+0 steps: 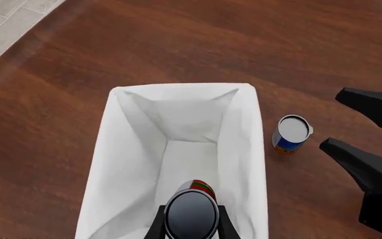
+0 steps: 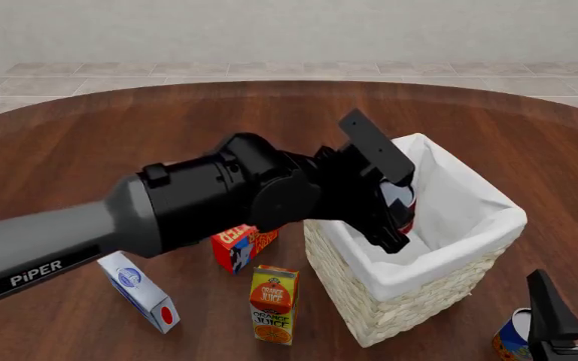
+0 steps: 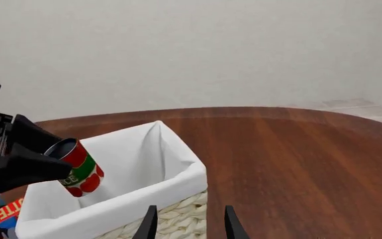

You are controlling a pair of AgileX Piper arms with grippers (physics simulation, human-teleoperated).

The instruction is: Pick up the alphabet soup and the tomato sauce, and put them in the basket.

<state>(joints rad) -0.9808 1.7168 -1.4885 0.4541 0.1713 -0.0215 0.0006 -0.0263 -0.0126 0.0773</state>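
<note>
My left gripper (image 2: 400, 207) is shut on the tomato sauce (image 3: 79, 169), a can with a red and green label. It holds the can tilted above the open mouth of the basket (image 2: 439, 259), a pale wicker box lined with white cloth. The left wrist view looks straight down into the basket (image 1: 131, 149), past the can's top (image 1: 192, 213). The alphabet soup (image 1: 292, 133), with its blue and orange label, stands upright on the table just outside the basket. My right gripper (image 3: 189, 225) is open, with nothing between its fingers. It hovers close beside the alphabet soup (image 2: 513, 340).
Left of the basket stand an orange juice carton (image 2: 272, 304), a white carton with a red dot (image 2: 141, 293) and a red and blue box (image 2: 241, 242) partly hidden by the left arm. The round wooden table (image 2: 118, 135) ends at a tiled floor.
</note>
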